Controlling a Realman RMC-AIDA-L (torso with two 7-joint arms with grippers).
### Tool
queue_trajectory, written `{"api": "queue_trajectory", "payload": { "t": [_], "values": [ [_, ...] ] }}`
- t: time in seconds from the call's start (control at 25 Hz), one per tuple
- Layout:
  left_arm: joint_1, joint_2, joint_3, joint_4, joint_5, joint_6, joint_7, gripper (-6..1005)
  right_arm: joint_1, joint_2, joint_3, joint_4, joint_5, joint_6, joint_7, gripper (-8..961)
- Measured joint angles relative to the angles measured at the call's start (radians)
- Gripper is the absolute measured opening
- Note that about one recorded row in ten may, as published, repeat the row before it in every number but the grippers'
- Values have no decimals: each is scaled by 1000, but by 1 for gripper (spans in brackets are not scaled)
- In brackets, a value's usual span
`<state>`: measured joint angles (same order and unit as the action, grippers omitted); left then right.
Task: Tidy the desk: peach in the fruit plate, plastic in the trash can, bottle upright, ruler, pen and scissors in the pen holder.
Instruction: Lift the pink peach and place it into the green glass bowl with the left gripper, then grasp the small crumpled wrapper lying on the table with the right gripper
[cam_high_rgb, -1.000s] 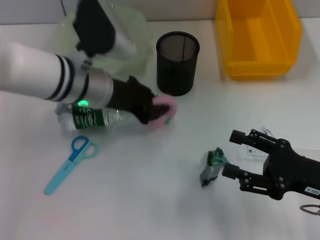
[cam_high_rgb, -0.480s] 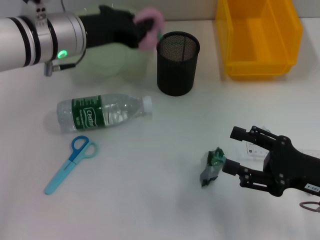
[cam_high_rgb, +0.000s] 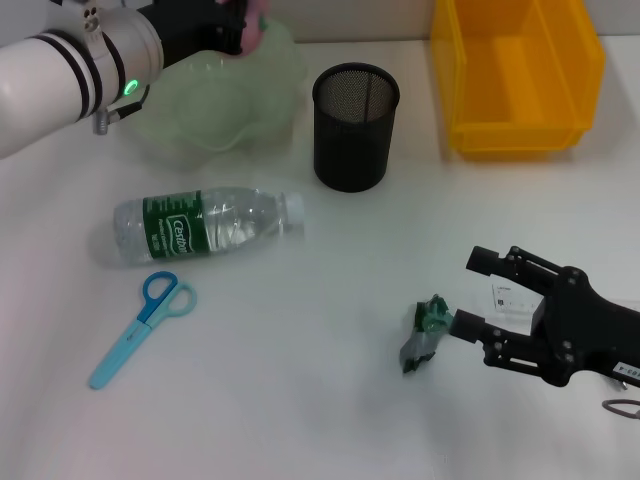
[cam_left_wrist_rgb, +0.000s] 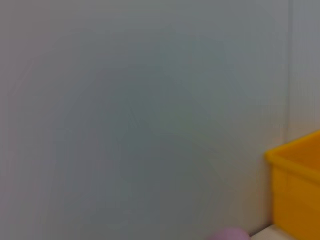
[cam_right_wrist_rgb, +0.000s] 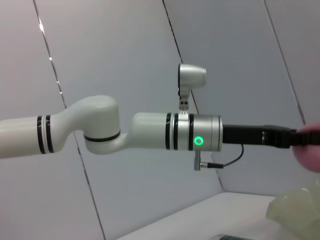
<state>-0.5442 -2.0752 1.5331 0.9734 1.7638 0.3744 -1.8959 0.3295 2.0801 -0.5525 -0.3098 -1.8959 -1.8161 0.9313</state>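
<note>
My left gripper (cam_high_rgb: 238, 24) hangs over the far rim of the pale green fruit plate (cam_high_rgb: 215, 105), shut on the pink peach (cam_high_rgb: 258, 28), which mostly hides behind the black fingers. The peach also shows as a pink blur in the right wrist view (cam_right_wrist_rgb: 307, 152). The bottle (cam_high_rgb: 205, 228) lies on its side on the white desk (cam_high_rgb: 320, 400). The blue scissors (cam_high_rgb: 138, 328) lie in front of it. My right gripper (cam_high_rgb: 472, 292) stands open just right of the crumpled green plastic (cam_high_rgb: 424, 335). The clear ruler (cam_high_rgb: 508, 300) lies partly under it. The pen is hidden.
The black mesh pen holder (cam_high_rgb: 355, 125) stands upright at the back centre, right of the plate. The yellow trash can (cam_high_rgb: 515, 75) sits at the back right and holds nothing that I can see.
My left gripper has lifted the peach from beside the bottle, carried it up past the pen holder and then left over the fruit plate's far rim. The right gripper has barely shifted.
</note>
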Motion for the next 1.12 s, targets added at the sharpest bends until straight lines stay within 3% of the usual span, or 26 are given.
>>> {"api": "queue_trajectory", "payload": {
  "t": [0.32,0.44,0.84,1.04,1.12],
  "values": [
    [-33,-2,28,-62,-1,-93,1,74,3,0,7,0,0,3,-1,829],
    [-25,-3,71,-56,-3,-136,1,209,5,0,7,0,0,15,-2,829],
    [-22,-3,81,-52,-4,-149,-3,666,7,1,6,0,0,25,-2,829],
    [-15,-1,82,-46,-4,-115,-4,807,8,1,6,0,0,25,5,829],
    [-7,0,80,-34,-4,-84,-4,806,9,0,6,0,0,25,9,829]
  ]
}}
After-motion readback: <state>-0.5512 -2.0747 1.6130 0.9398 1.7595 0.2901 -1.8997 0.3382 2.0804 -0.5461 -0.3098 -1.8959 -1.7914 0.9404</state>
